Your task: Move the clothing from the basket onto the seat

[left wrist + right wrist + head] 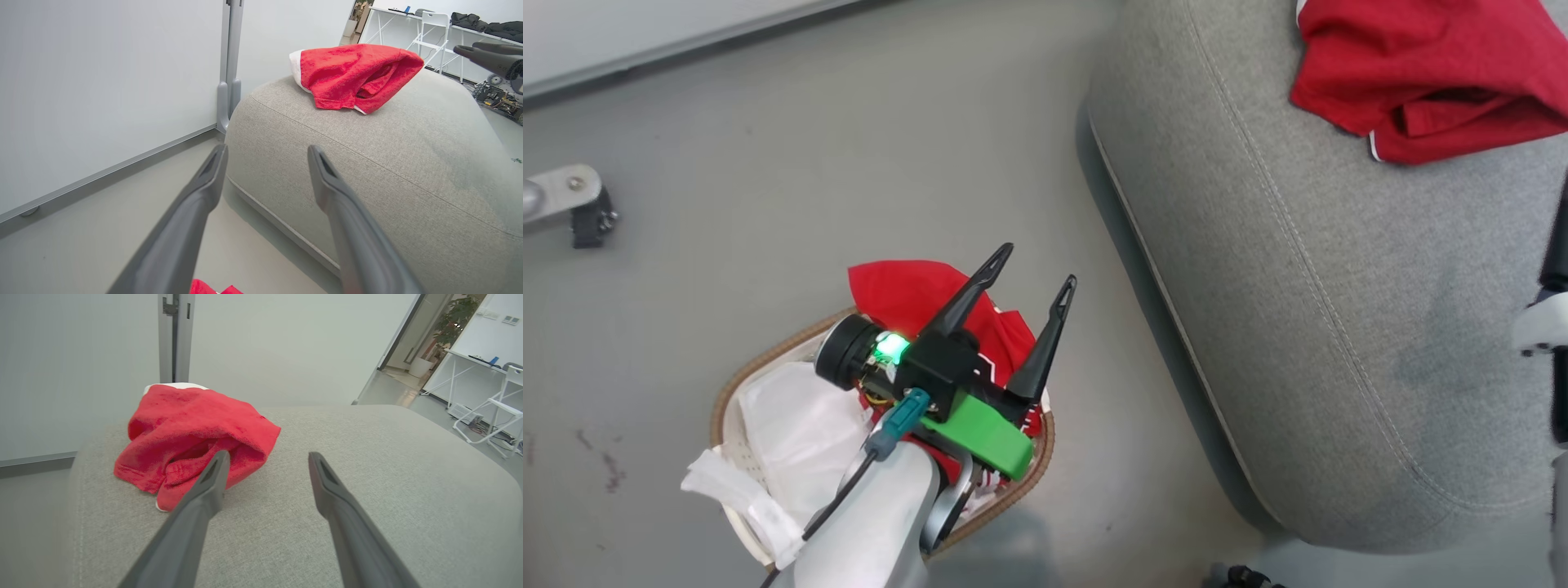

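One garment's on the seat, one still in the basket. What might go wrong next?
The white liner lies beside the red jersey in the basket under the open left claw; a grab may lift both. The red garment on the seat sits near a rounded corner, with a finger of the open right claw beside it; that might snag it off.

Pale grey forearm (882,523), green bracket (980,433), teal plug (900,420) — black left end effector (1036,265) with tapered fingers (968,298)
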`<state>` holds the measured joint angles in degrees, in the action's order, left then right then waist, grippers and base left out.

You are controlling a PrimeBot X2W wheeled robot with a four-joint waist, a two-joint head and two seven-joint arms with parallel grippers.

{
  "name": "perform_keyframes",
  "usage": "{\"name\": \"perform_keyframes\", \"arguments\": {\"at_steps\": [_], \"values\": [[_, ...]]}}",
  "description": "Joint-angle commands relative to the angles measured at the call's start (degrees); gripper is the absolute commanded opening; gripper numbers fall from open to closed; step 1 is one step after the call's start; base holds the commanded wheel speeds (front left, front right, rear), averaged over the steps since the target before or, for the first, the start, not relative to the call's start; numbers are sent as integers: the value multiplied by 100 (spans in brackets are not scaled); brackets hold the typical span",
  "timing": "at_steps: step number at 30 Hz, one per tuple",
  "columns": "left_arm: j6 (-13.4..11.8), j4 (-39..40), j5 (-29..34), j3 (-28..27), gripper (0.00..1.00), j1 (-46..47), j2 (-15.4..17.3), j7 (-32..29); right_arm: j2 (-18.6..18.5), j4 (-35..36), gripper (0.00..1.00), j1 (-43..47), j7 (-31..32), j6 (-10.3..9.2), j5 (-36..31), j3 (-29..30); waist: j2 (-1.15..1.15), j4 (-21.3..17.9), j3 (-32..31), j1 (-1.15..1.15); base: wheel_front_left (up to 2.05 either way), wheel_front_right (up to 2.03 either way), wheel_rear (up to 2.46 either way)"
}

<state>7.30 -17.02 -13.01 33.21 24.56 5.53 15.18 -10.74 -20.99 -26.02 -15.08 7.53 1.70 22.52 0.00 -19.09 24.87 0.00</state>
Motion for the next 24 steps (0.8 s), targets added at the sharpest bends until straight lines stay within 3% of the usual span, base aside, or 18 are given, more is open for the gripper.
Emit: {"name": "perform_keyframes", "arguments": {"at_steps": [1, 14, 24], "values": [[-25, 11, 53, -124, 100, -135, -35, -4, 60, 106, 100, 137, -13, -8, 68, -128, 0, 247, -357, 0, 0, 0, 0], [-196, -7, 207, -1659, 100, -764, -166, -4, 489, 588, 100, 348, -12, -8, 395, -1568, 0, 1033, -882, 0, 0, 0, 0], [-270, -62, 379, -2783, 100, -1283, -222, -4, 710, 545, 100, 608, -13, -8, 444, -1998, 0, 1411, -1307, 0, 0, 0, 0]]}}
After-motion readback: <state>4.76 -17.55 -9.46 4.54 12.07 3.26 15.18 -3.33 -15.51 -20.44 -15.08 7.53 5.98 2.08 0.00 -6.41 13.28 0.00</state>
